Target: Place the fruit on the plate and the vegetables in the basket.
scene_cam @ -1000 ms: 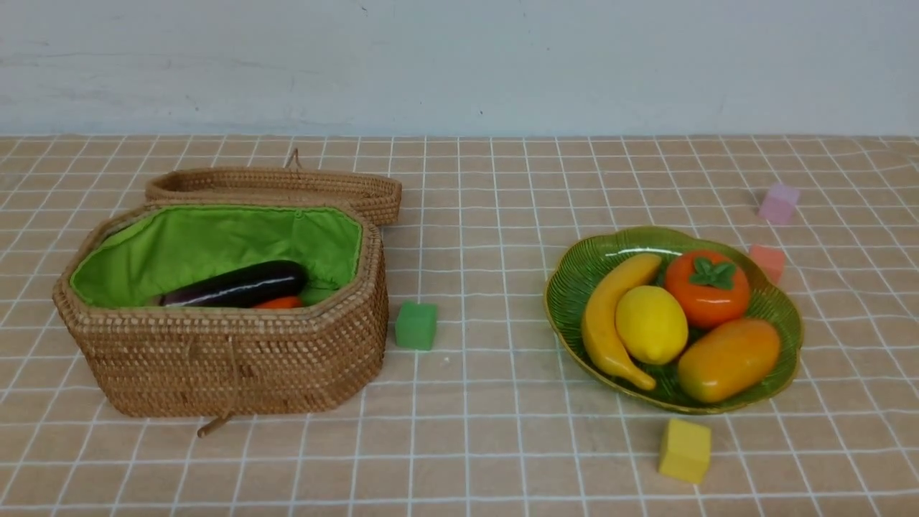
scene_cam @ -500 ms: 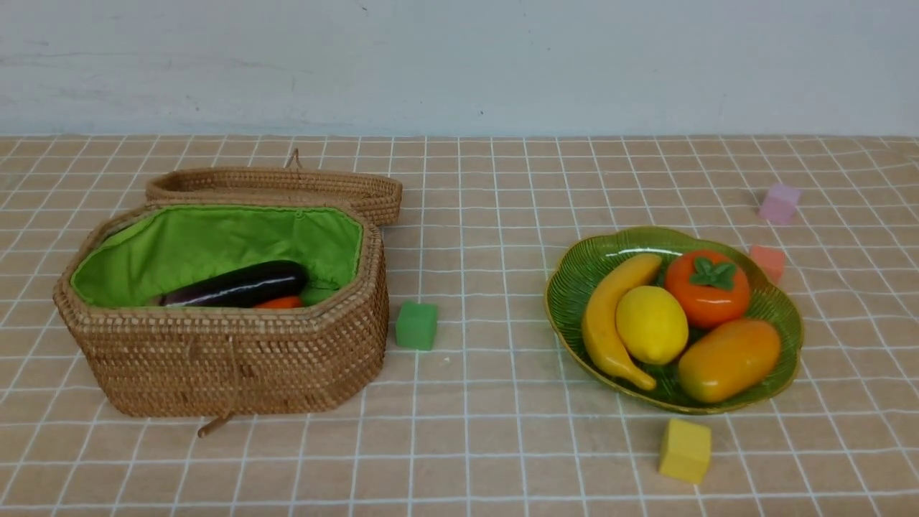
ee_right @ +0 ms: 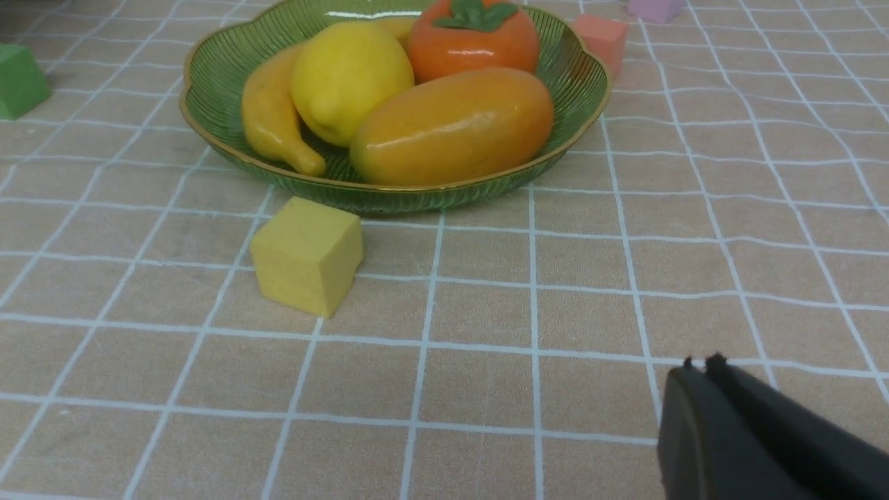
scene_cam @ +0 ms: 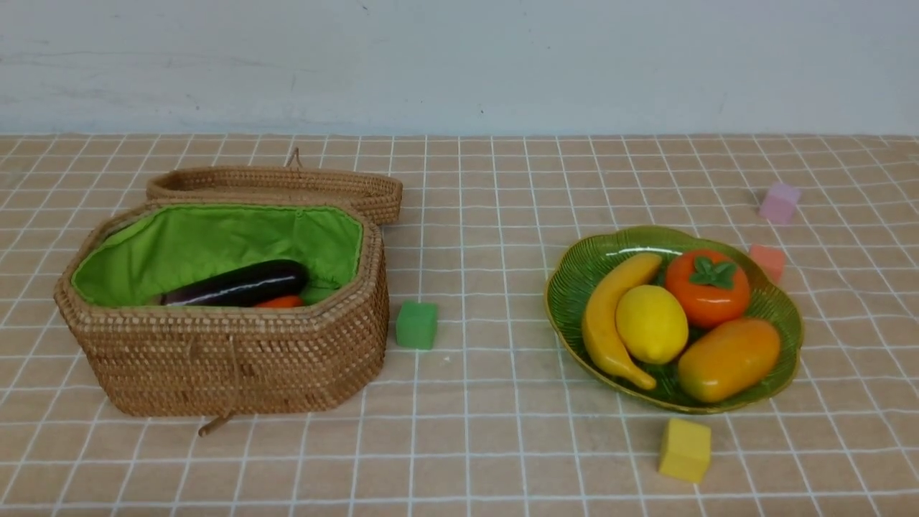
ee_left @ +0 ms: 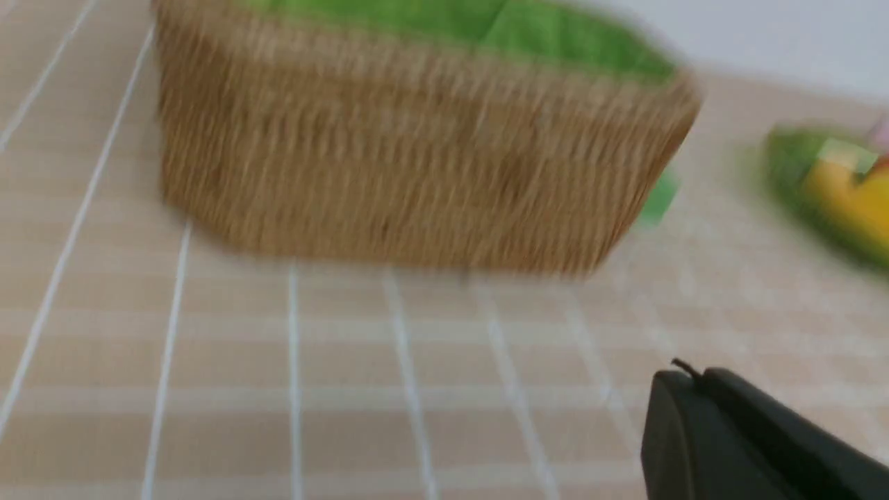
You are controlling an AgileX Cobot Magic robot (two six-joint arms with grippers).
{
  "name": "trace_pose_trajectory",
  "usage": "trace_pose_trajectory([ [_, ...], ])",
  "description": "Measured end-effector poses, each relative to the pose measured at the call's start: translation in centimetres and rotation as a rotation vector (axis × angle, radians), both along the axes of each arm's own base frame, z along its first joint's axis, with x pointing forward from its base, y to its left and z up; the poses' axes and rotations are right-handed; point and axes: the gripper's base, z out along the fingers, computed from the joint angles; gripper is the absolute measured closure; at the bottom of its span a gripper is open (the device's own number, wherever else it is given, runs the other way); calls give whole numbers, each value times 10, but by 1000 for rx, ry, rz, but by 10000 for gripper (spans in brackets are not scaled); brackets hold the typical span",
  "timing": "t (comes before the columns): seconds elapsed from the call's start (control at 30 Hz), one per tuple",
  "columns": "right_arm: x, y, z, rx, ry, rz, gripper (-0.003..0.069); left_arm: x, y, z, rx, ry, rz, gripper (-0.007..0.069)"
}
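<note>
The green plate (scene_cam: 574, 276) at the right holds the banana (scene_cam: 607, 323), lemon (scene_cam: 651, 324), persimmon (scene_cam: 707, 289) and mango (scene_cam: 729, 359). The open wicker basket (scene_cam: 230, 359) at the left holds the purple eggplant (scene_cam: 237, 285) and a bit of the red chili (scene_cam: 280, 303); the pea pod is hidden. Neither gripper shows in the front view. My left gripper (ee_left: 684, 378) is shut and empty, low over the cloth in front of the blurred basket (ee_left: 417, 180). My right gripper (ee_right: 698, 368) is shut and empty, near the plate (ee_right: 569, 76) and its fruit.
Foam cubes lie on the checked cloth: green (scene_cam: 416, 324) beside the basket, yellow (scene_cam: 684, 449) in front of the plate, red (scene_cam: 768, 261) and pink (scene_cam: 779, 202) behind it. The basket lid (scene_cam: 273, 185) lies folded back behind the basket.
</note>
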Motion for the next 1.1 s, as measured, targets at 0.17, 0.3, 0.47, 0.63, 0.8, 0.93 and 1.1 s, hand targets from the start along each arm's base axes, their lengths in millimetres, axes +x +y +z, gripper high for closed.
trace_pose_trajectory([
  [0.17, 0, 0, 0, 0, 0, 0, 647, -1, -1, -4, -24, 49, -3, 638],
  [0.3, 0, 0, 0, 0, 0, 0, 641, -1, -1, -4, -30, 50, -1, 638],
  [0.47, 0, 0, 0, 0, 0, 0, 639, -1, -1, -4, -31, 50, -1, 638],
  [0.63, 0, 0, 0, 0, 0, 0, 629, -1, -1, -4, -31, 50, -1, 638],
  [0.8, 0, 0, 0, 0, 0, 0, 622, -1, -1, -4, -31, 50, -1, 638],
  [0.93, 0, 0, 0, 0, 0, 0, 617, -1, -1, -4, -31, 50, -1, 638],
  [1.1, 0, 0, 0, 0, 0, 0, 610, -1, -1, -4, -31, 50, -1, 638],
])
